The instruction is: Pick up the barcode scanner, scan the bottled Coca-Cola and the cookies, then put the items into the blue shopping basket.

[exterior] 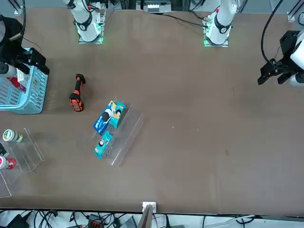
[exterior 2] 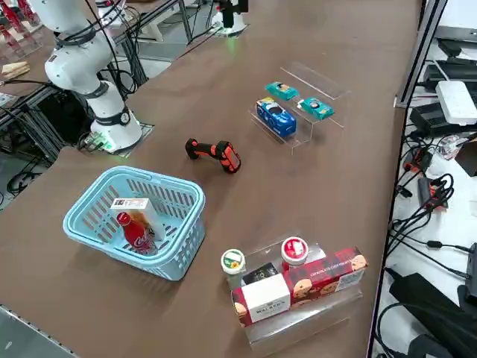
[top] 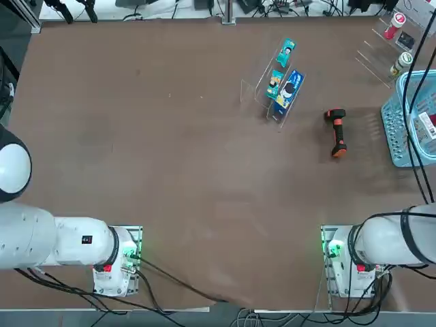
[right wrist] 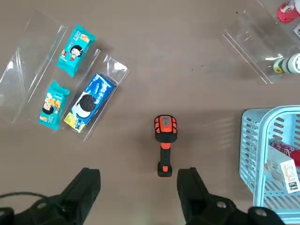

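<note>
The barcode scanner [right wrist: 164,143] lies flat on the brown table, black with orange trim; it also shows as the scanner [top: 335,133] in the top view and the scanner [exterior 2: 214,154] in the side view. My right gripper [right wrist: 138,187] hangs high above it, open and empty, the scanner's handle end showing between the fingers. The blue shopping basket [exterior 2: 173,246] stands to the right of the scanner. Inside it lie the bottled Coca-Cola [exterior 2: 136,232] and the white cookies box [exterior 2: 139,209]. From the front, the right gripper [exterior: 29,64] hovers over the basket [exterior: 28,97].
A clear acrylic stand [top: 259,85] behind the scanner holds two teal packets [right wrist: 75,51] and a blue packet [right wrist: 89,103]. A second acrylic stand [exterior 2: 298,313] beyond the basket carries a red-capped bottle [exterior 2: 294,250], a green-capped one [exterior 2: 233,262] and a long red box [exterior 2: 298,287].
</note>
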